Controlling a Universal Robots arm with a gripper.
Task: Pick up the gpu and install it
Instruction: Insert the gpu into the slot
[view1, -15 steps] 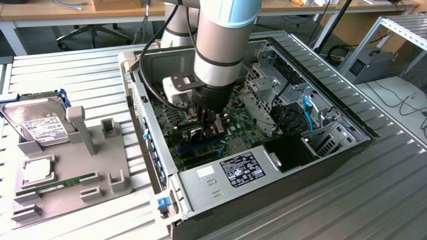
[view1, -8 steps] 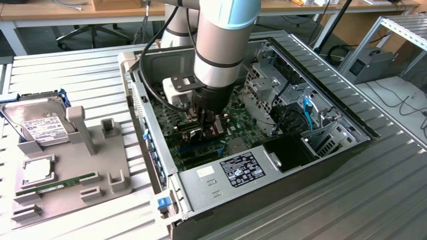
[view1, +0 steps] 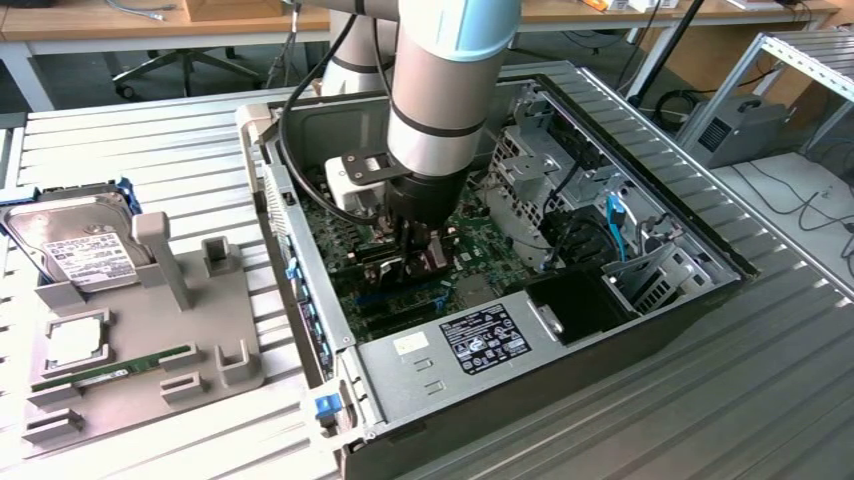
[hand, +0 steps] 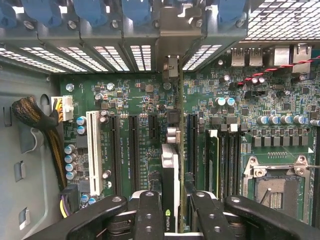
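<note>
My gripper reaches down into the open computer case, close over the green motherboard. It is shut on the gpu, a thin dark card seen edge-on between the two black fingers. The card stands upright over the black expansion slots, and its silver end bracket reaches to the case's rear slot openings. In the exterior view the gpu shows as a dark strip under the wrist, partly hidden by the arm.
A grey fixture on the exterior view's left holds a hard drive, a green memory stick and a square chip. Inside the case are a white slot, a cable bundle, the processor socket and drive cages.
</note>
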